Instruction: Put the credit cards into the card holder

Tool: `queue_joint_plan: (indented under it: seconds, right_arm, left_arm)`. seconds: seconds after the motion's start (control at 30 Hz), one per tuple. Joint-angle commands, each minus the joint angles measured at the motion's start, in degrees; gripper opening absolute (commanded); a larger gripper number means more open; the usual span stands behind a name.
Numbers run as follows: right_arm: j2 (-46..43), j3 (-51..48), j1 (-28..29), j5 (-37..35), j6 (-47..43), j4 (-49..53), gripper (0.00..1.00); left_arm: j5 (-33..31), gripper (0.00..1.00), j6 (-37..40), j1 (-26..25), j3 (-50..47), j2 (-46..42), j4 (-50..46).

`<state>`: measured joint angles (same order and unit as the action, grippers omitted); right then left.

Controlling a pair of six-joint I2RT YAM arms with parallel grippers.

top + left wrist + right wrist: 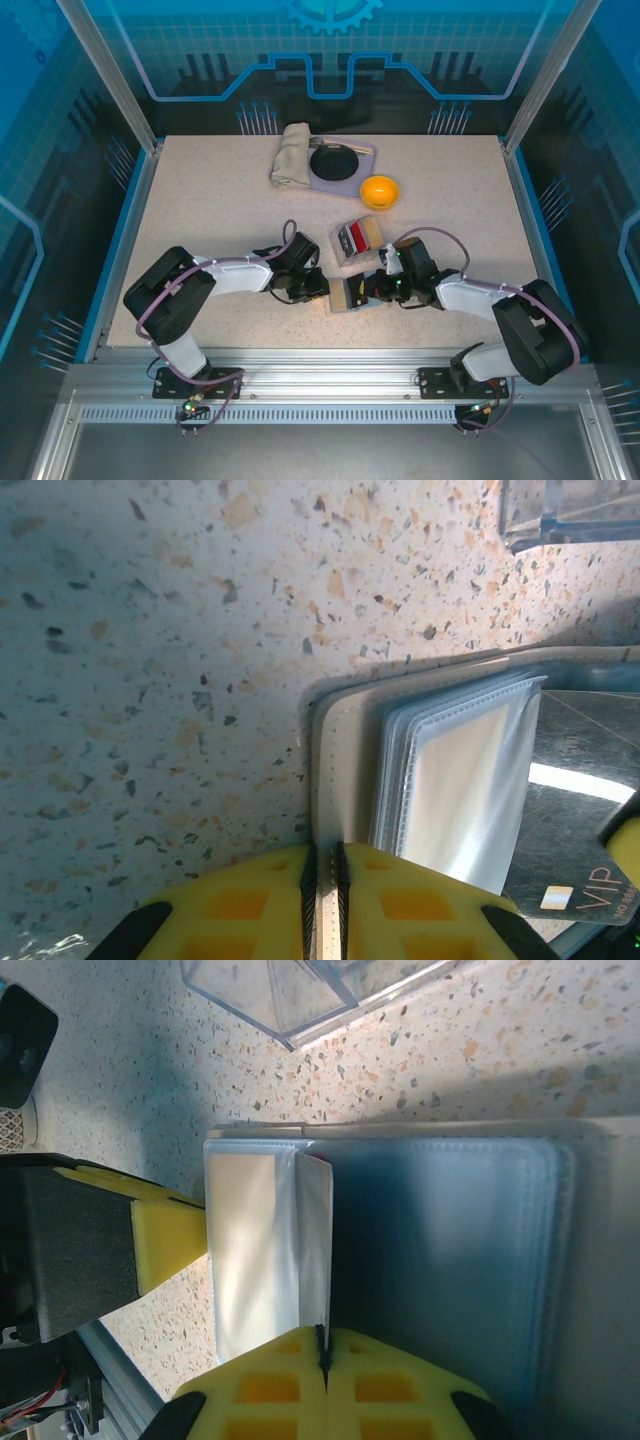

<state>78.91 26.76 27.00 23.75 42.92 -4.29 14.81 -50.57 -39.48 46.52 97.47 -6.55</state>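
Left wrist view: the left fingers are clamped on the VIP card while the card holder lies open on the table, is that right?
No. The left fingers are slightly open over the beige cover of the card holder, not the VIP card, which sits further right. The left wrist view shows it; the holder does lie open on the table.

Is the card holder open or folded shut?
Open. The card holder lies spread on the table, its clear sleeves showing; the left gripper is slightly open over its cover edge.
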Motion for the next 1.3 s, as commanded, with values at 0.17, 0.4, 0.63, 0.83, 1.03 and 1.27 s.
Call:
queue_joint_plan:
  seconds: [0.17,0.4,0.63,0.83,1.03,1.27]
  right_arm:
    - [-0.4,-3.0,0.2,-1.2,1.5,3.9,0.05]
    - [4.8,-1.0,2.5,1.6,2.4,-0.4,0.05]
    - [6.5,1.0,3.9,1.8,3.4,-1.9,0.06]
    - [8.3,3.6,6.7,1.4,4.1,-1.3,0.11]
    - [5.4,7.4,6.4,-4.4,-0.5,10.2,0.24]
    - [4.6,9.7,6.0,-6.5,-3.0,15.4,0.27]
  left_arm:
    - [0.1,0.17,1.0,-0.4,0.8,2.1,-0.7]
    - [0.4,0.17,1.0,-0.4,1.1,2.4,-0.6]
    - [0.2,0.18,0.9,-0.4,1.0,2.2,-0.7]
    - [0.1,0.17,1.0,-0.4,0.8,2.2,-0.5]
    - [0.0,0.17,1.1,-0.4,0.4,1.8,-0.5]
    - [0.1,0.17,1.0,-0.5,0.2,1.9,0.0]
